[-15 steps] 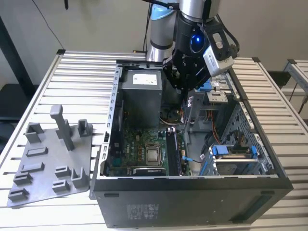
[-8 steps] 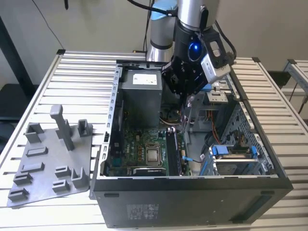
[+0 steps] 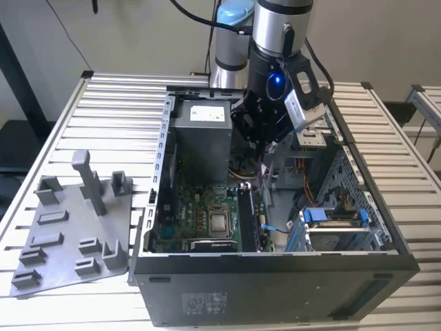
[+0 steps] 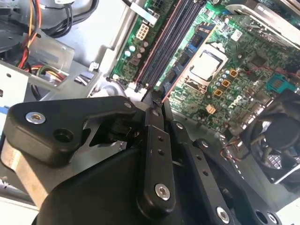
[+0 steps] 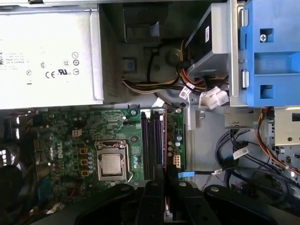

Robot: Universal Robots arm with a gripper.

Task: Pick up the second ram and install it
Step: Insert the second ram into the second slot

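My gripper (image 3: 264,148) hangs inside the open computer case (image 3: 275,265), above the far end of the dark memory slots (image 3: 248,214). In both wrist views its black fingers (image 5: 154,192) stand close together, shut on a thin edge-on strip that I take for the second ram (image 5: 165,206); most of the stick shows beyond the fingers. The gripper (image 5: 165,176) lines up with the memory slots (image 5: 152,145) beside the processor (image 5: 111,164). In the second wrist view the gripper (image 4: 158,96) sits just short of the slots' (image 4: 164,47) end.
A silver power supply (image 5: 47,56) fills the case's far side. Blue drive-bay clips (image 5: 272,51) and loose cables (image 5: 243,154) crowd one side of the slots. A cooling fan (image 4: 276,140) sits past the motherboard. A grey moulded tray (image 3: 69,227) lies at the exterior view's left.
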